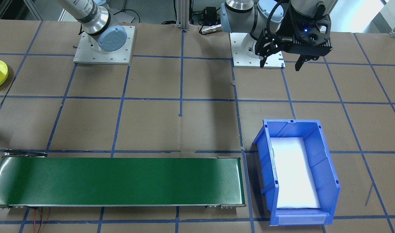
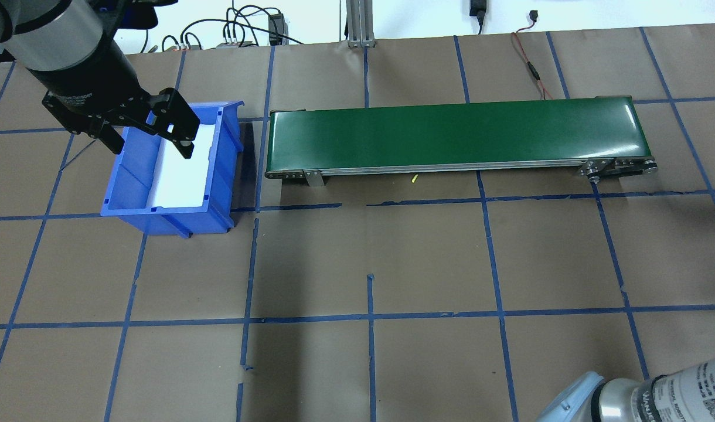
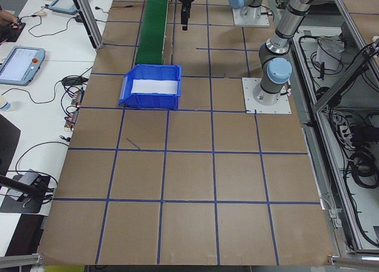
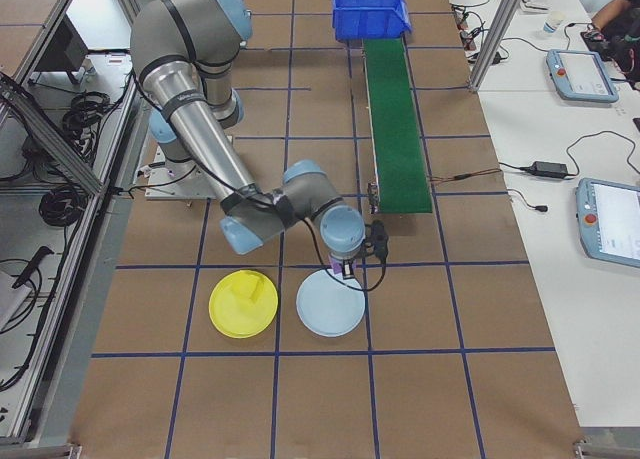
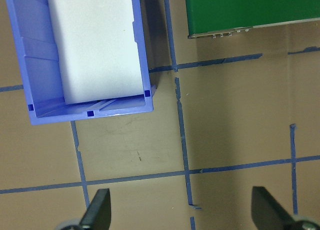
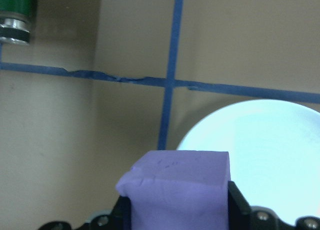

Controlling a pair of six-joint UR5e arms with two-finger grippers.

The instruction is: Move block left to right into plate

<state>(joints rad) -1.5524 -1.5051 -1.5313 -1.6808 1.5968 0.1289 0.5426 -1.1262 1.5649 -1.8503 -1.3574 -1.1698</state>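
Purple block (image 6: 175, 190) clenched in the right gripper (image 6: 177, 215) hangs over a pale blue plate (image 4: 331, 303); the yellow plate (image 4: 243, 303) lies just left; left gripper (image 5: 182, 212) hangs released.

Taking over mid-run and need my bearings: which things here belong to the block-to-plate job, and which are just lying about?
Job in hand:
- purple square-edged block, held in the right gripper
- flat round pale blue plastic plate

Lying about:
- round yellow plate, near that gripper
- blue rectangular plastic bin with a white liner
- long green conveyor belt
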